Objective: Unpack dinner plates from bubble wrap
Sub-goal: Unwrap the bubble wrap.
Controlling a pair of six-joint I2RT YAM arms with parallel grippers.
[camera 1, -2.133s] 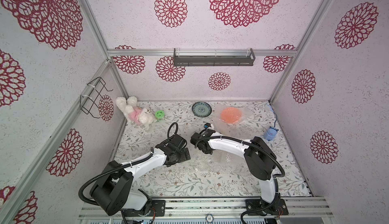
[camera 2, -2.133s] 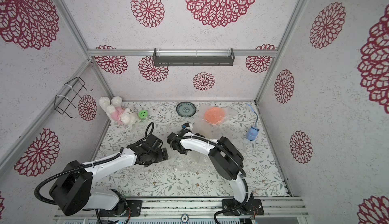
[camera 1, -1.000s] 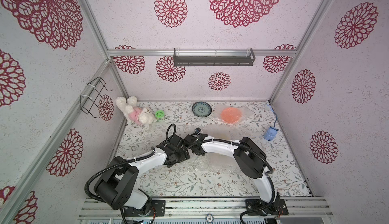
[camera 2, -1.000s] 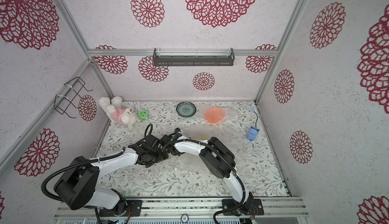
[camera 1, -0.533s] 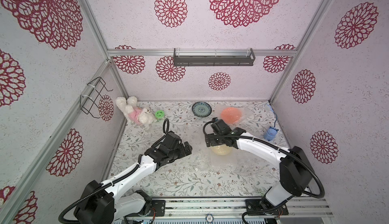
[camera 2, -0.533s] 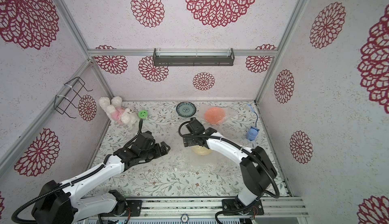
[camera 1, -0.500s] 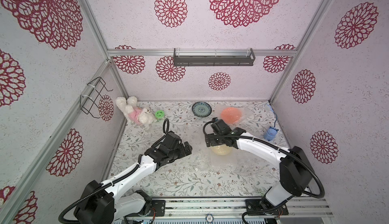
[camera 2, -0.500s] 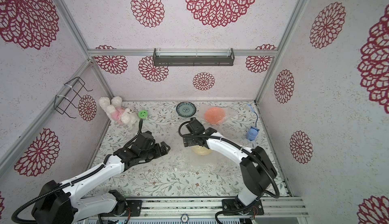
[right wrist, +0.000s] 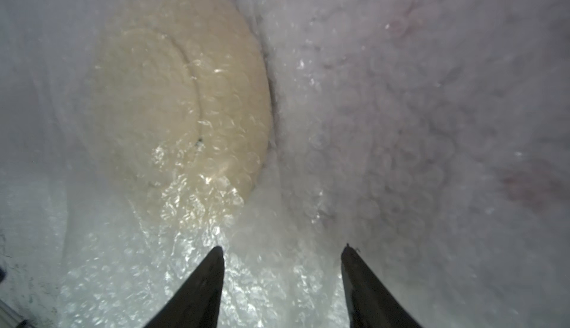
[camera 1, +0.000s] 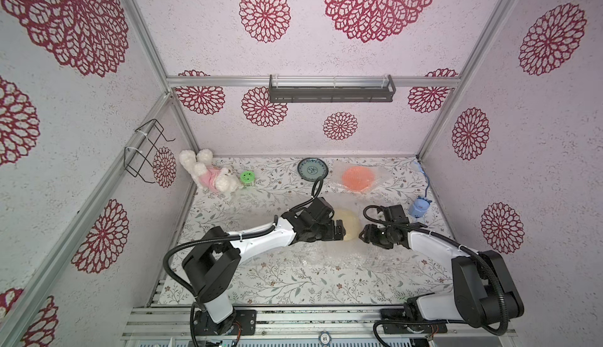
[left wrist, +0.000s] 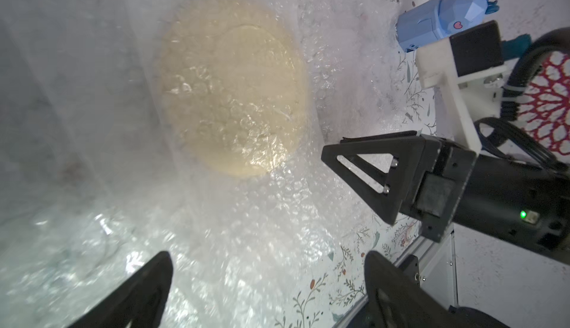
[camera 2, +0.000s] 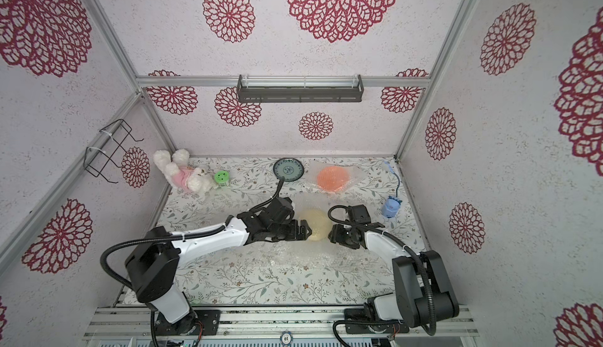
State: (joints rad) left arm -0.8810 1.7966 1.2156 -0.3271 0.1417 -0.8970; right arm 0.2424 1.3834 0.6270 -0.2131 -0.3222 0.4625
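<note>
A cream dinner plate (camera 1: pixel 349 221) (camera 2: pixel 316 223) lies mid-table under clear bubble wrap (camera 1: pixel 326 257), which spreads toward the front. My left gripper (camera 1: pixel 341 229) (left wrist: pixel 266 258) is at the plate's left edge, open wide over the wrap and holding nothing. My right gripper (camera 1: pixel 361 232) (right wrist: pixel 283 247) faces it at the plate's right edge, jaws apart with wrap showing in the gap. One of its fingers (left wrist: pixel 370 169) shows in the left wrist view. At the back, an orange plate (camera 1: pixel 358 178) sits in bubble wrap and a blue-green plate (camera 1: pixel 312 168) lies bare.
A plush bunny (camera 1: pixel 208 175) and a green smiley disc (camera 1: pixel 247 176) lie at the back left. A blue toy figure (camera 1: pixel 419 206) stands near the right wall. A wire rack (camera 1: pixel 146 153) hangs on the left wall and a shelf (camera 1: pixel 331 91) on the back wall.
My left gripper has swung right to the cream plate's left edge. My right gripper has come from behind the plate round to its right edge, so the two now face each other.
</note>
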